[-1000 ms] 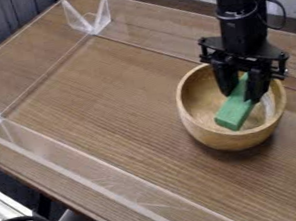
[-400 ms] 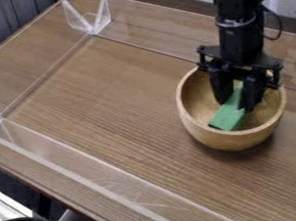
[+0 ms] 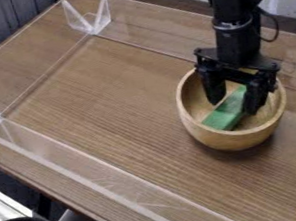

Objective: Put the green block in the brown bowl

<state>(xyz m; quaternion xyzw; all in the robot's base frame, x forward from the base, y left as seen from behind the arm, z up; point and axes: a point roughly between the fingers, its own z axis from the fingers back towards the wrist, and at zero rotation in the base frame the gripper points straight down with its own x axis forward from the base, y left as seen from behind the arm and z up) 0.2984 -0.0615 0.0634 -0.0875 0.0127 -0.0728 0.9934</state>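
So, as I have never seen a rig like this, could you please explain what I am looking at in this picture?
This is a single view from a fixed-looking camera, looking down at a wooden table. The black machine reaching in at the upper right is a robot arm, and its end effector, the part that grasps, is at the brown bowl. Its two fingers are spread apart, and the green block lies inside the bowl, so it does not seem to be gripped. Some black cables and a metal part show at the lower left edge.
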